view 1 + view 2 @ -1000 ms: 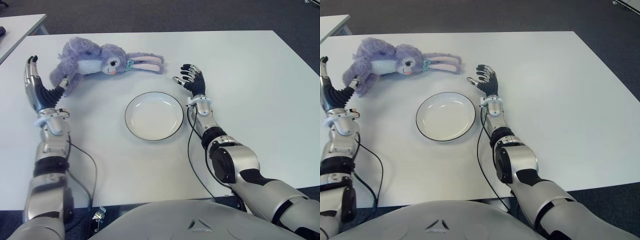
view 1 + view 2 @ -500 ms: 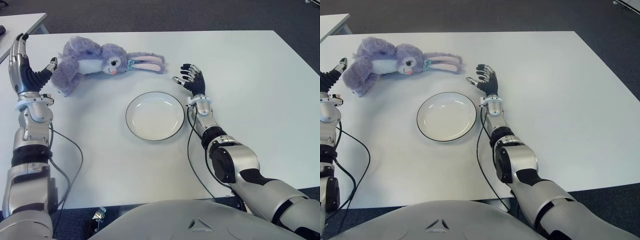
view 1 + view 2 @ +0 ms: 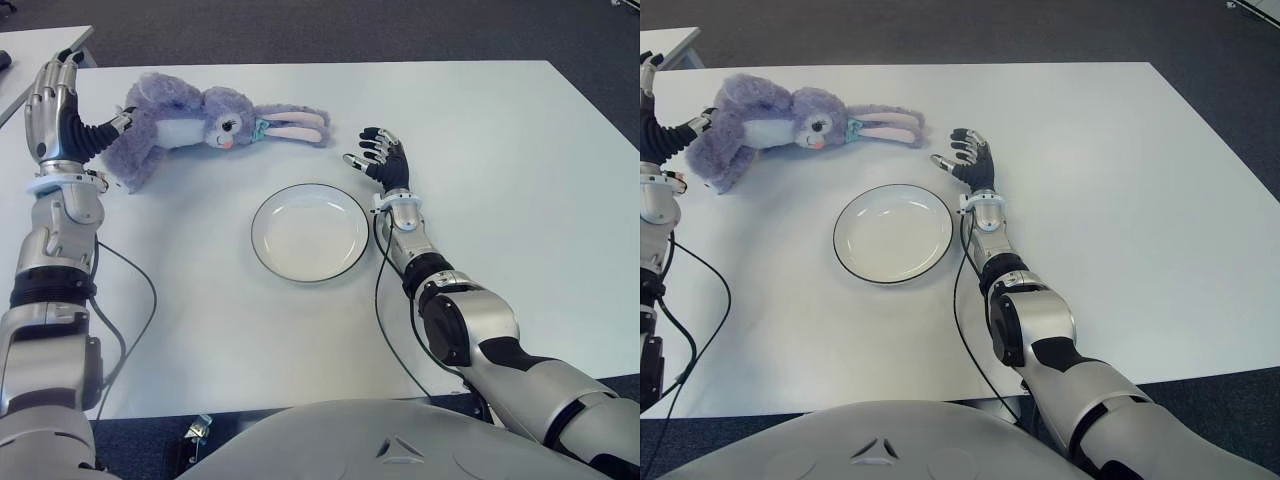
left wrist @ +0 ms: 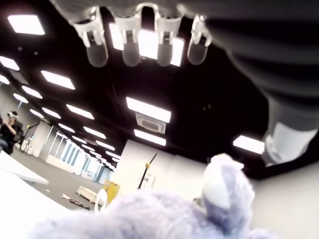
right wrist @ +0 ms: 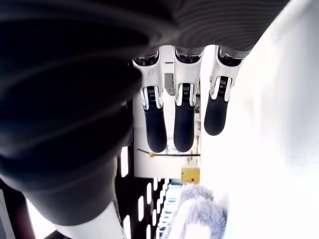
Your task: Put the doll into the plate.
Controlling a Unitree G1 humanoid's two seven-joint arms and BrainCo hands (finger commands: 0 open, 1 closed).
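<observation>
A purple plush bunny doll point(image 3: 190, 122) lies on its side at the far left of the white table point(image 3: 500, 150), pink-lined ears pointing right. A white plate point(image 3: 309, 231) with a dark rim sits in the middle, with nothing in it. My left hand point(image 3: 62, 110) stands open just left of the doll's body, fingers raised, thumb point(image 3: 118, 121) close to the plush; the doll point(image 4: 164, 214) shows along the bottom of the left wrist view under spread fingers. My right hand point(image 3: 384, 162) is open beside the plate's upper right rim, holding nothing.
Another white table's corner point(image 3: 40, 45) shows at the far left past a gap. Dark carpet point(image 3: 400, 30) lies beyond the table's far edge. Black cables point(image 3: 385, 320) run along both forearms over the table top.
My left hand has risen and moved away from me and leftward, from below-left of the doll to right beside its body. The right hand, doll and plate have stayed where they were.
</observation>
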